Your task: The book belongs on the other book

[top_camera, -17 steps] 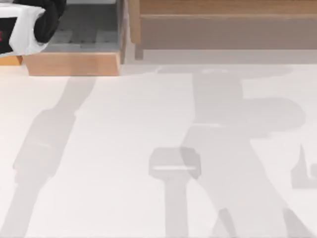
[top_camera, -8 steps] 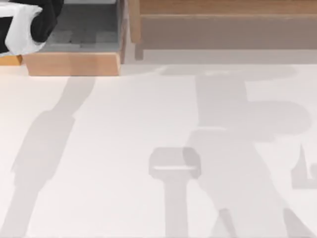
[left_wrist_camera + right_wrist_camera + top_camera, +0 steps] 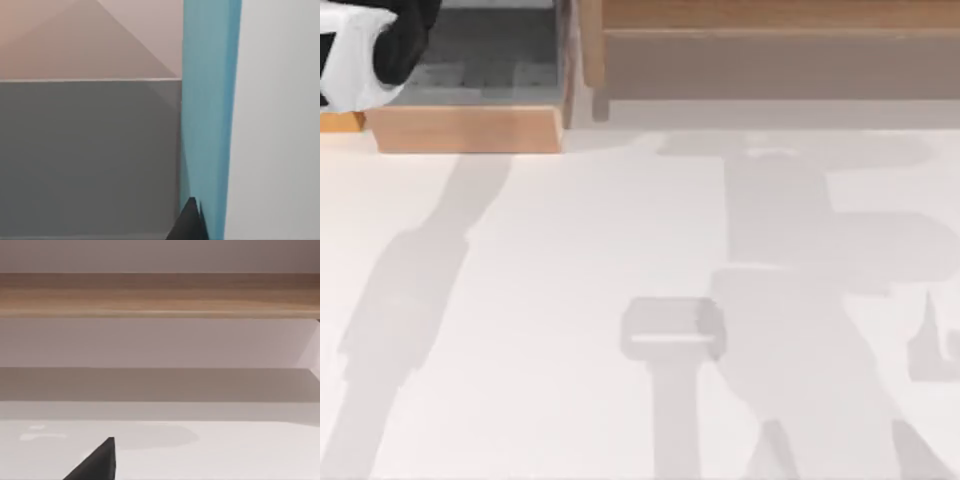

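A light blue book (image 3: 207, 115) stands on edge in the left wrist view, running between a grey-floored wooden compartment and a white surface. A dark tip of my left gripper (image 3: 190, 225) sits right against the book's near end. My left arm (image 3: 365, 45) reaches in at the top view's far left corner, over the wooden compartment (image 3: 470, 128). In the right wrist view, a dark tip of my right gripper (image 3: 97, 465) hangs above the white table, facing a wooden shelf (image 3: 160, 295). The other book is out of view.
A long wooden shelf (image 3: 770, 50) runs along the back of the white table (image 3: 550, 300). The open wooden compartment has a dark grey floor (image 3: 490, 60). Arm shadows fall across the table's middle and right.
My left arm has drawn a little further towards the top view's left corner. The arm shadow on the right of the table has drifted slightly right.
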Available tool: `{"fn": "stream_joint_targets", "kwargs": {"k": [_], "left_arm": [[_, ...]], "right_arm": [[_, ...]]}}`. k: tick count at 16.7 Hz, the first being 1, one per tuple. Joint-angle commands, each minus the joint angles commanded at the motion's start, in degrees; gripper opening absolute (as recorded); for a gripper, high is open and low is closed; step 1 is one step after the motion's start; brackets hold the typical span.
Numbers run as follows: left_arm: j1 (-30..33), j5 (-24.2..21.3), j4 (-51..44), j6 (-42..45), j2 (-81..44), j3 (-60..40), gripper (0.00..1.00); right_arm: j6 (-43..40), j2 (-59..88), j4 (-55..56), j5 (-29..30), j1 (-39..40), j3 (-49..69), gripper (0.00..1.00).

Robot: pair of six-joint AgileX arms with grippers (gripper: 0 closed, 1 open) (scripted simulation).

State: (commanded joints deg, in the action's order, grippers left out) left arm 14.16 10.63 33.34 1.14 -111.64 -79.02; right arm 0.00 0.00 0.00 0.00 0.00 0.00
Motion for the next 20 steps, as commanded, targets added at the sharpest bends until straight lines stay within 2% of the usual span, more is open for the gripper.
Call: {"fn": "stream_joint_targets", "kwargs": {"k": [2, 5, 9, 14, 17, 20], "left_arm": [[-1.0, -3.6, 0.4, 4.1, 3.6, 1.8, 0.00], [-4.2, -11.7, 1.4, 14.7, 11.5, 5.3, 0.00], [-11.4, -24.2, 2.0, 36.0, 24.0, 11.6, 0.00], [-24.7, -37.9, 0.3, 64.5, 32.2, 21.3, 0.00], [-34.4, -42.8, -2.7, 82.0, 30.2, 26.7, 0.00], [-43.4, -45.3, -6.6, 97.7, 23.4, 31.1, 0.00]], "right_arm": [[0.0, 0.0, 0.0, 0.0, 0.0, 0.0, 1.00], [0.0, 0.0, 0.0, 0.0, 0.0, 0.0, 1.00], [0.0, 0.0, 0.0, 0.0, 0.0, 0.0, 1.00], [0.0, 0.0, 0.0, 0.0, 0.0, 0.0, 1.00], [0.0, 0.0, 0.0, 0.0, 0.0, 0.0, 1.00], [0.0, 0.0, 0.0, 0.0, 0.0, 0.0, 1.00]]}}
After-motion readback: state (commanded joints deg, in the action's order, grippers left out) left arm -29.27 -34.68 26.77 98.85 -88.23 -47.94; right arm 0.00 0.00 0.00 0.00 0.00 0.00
